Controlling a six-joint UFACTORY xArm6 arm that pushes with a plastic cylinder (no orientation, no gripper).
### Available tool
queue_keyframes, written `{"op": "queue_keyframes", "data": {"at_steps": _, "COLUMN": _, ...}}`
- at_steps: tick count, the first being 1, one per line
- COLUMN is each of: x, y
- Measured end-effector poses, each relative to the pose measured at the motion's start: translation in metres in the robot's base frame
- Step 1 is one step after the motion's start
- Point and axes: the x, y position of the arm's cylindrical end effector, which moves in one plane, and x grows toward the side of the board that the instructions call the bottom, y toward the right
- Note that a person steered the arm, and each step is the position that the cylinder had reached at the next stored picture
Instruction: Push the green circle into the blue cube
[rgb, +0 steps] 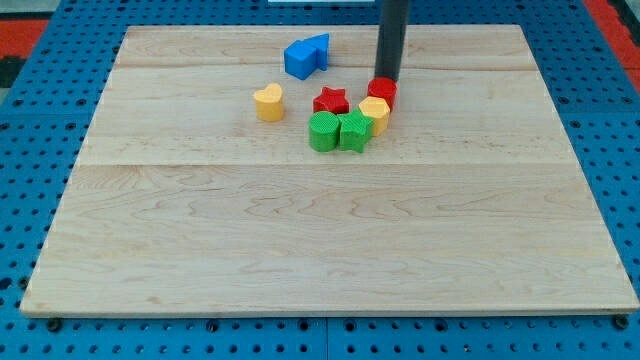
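Note:
The green circle (322, 131) lies near the board's upper middle, touching a green star (353, 131) on its right. The blue cube (298, 59) sits up and to the left of it, with another blue block (319, 47) against its right side. My tip (386, 78) comes down from the view's top and ends just above a red round block (382, 91), well to the right of the blue cube and up-right of the green circle.
A red star (331, 101) sits just above the green pair. A yellow hexagon-like block (375, 113) touches the green star's right, under the red round block. A yellow heart (268, 101) lies left of the cluster. The wooden board (320, 250) rests on a blue pegboard.

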Motion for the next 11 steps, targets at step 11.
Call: {"op": "queue_keyframes", "data": {"at_steps": 11, "x": 0.056, "y": -0.129}}
